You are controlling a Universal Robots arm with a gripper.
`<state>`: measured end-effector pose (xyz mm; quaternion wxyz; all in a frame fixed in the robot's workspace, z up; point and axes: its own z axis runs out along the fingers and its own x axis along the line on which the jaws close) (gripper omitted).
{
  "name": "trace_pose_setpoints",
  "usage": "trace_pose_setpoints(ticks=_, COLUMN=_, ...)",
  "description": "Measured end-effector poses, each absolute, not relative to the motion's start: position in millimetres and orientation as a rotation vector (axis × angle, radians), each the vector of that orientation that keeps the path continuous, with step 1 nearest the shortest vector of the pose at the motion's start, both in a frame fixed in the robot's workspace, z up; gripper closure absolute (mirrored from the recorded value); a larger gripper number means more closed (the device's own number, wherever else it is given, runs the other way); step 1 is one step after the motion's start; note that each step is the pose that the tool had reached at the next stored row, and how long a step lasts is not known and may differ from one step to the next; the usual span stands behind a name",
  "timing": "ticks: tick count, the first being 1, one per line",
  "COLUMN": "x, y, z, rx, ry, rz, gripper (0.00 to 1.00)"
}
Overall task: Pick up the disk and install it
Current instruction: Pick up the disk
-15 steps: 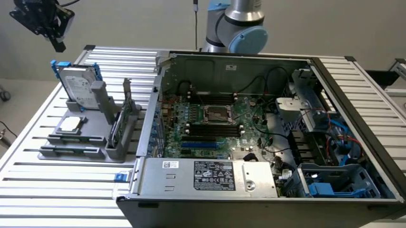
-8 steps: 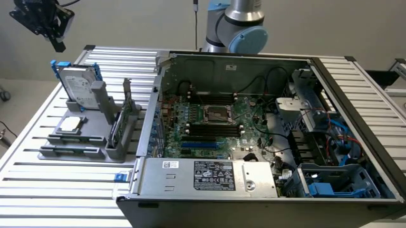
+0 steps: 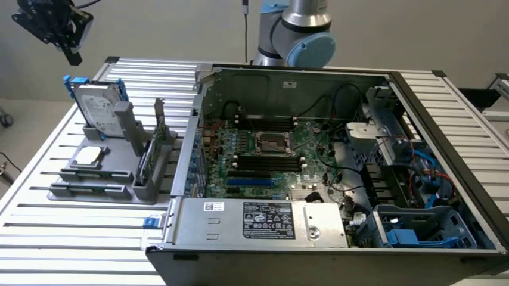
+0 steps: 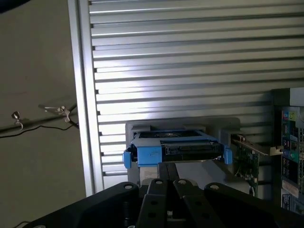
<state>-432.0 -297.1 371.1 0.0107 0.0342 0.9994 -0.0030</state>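
Observation:
The disk (image 3: 99, 108) stands upright in a grey holder (image 3: 89, 192) on the slatted table at the exterior view's left, its blue carrier showing at the edges. My black gripper (image 3: 73, 57) hangs in the air above and slightly behind it, not touching it. In the wrist view I look down on the disk's top edge (image 4: 175, 149), blue-framed, just beyond my gripper (image 4: 167, 179), whose two fingers are shut together with nothing between them.
An open computer case (image 3: 334, 173) fills the middle and right, with motherboard (image 3: 266, 155), power supply (image 3: 263, 220) and a blue drive bay (image 3: 407, 235) at the near right corner. The holder also carries a square chip (image 3: 87, 156) and upright cards (image 3: 155, 149). The arm's base (image 3: 296, 33) stands behind the case.

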Motion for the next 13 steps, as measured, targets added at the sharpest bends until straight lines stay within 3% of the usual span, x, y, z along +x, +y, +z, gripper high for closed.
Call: trace_pose_setpoints(ticks=13, x=-432.9, y=-297.1, z=369.4, rx=-0.211, ry=3.114, rz=0.016, gripper=0.89)
